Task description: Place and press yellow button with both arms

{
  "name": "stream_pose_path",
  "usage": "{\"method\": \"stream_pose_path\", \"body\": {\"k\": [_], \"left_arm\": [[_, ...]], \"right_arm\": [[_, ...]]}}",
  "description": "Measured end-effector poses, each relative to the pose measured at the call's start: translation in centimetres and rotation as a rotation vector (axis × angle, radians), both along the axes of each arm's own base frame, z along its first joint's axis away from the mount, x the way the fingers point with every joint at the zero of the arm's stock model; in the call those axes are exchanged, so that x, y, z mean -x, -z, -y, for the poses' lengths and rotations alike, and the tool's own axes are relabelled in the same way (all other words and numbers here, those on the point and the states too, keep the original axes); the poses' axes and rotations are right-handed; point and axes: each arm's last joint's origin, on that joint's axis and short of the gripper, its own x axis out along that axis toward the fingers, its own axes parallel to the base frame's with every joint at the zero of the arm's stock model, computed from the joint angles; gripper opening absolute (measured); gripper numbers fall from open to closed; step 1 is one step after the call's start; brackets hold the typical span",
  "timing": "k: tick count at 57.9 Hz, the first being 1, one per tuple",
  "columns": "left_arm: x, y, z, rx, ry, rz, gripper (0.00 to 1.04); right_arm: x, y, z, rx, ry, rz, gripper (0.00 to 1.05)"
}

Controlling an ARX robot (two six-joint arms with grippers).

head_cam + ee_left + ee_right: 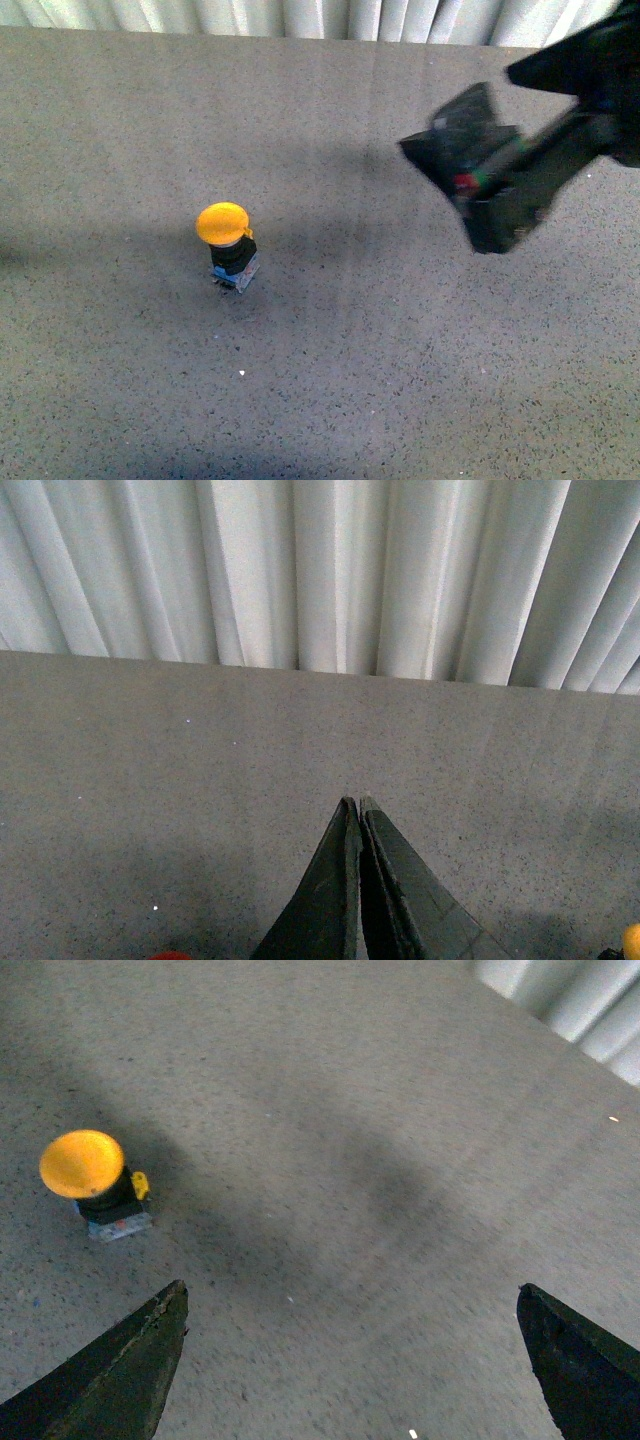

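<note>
The yellow button (228, 243) stands upright on the grey speckled table (400, 380), left of centre, with its domed yellow cap over a black body and a blue-grey base. In the right wrist view the yellow button (90, 1175) sits apart from my right gripper (350, 1295), ahead of one finger; the jaws stand wide open with only bare table between them. The right arm (500, 180) hangs blurred above the table at the right. My left gripper (356, 805) is shut on nothing, over bare table, and a yellow sliver (632, 942) shows at the frame's edge.
White pleated curtains (320, 570) hang behind the table's far edge (300, 38). A small red shape (170, 956) peeks in at the border of the left wrist view. The left arm does not show in the front view.
</note>
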Motion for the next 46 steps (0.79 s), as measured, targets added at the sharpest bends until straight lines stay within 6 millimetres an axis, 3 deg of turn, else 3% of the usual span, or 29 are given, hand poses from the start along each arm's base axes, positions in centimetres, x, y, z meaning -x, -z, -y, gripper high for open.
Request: {"method": "stream_pose_path", "body": {"k": [6, 16, 25, 36, 46], "left_arm": [[0.8, 0.0, 0.0, 0.000, 0.001, 0.003, 0.01], [1.8, -0.4, 0.0, 0.000, 0.001, 0.011, 0.01], [2.4, -0.5, 0.0, 0.000, 0.001, 0.018, 0.01], [2.9, -0.7, 0.0, 0.000, 0.001, 0.022, 0.01], [3.4, -0.7, 0.0, 0.000, 0.001, 0.024, 0.01]], "right_arm": [[-3.3, 0.7, -3.8, 0.013, -0.097, -0.012, 0.95], [-5.6, 1.4, -9.0, -0.019, -0.201, -0.055, 0.58], [-5.8, 2.3, -10.5, -0.064, -0.211, -0.126, 0.35], [-5.7, 3.4, -10.8, -0.090, -0.196, -0.203, 0.03], [-5.6, 3.5, -10.8, -0.094, -0.196, -0.214, 0.01]]}}
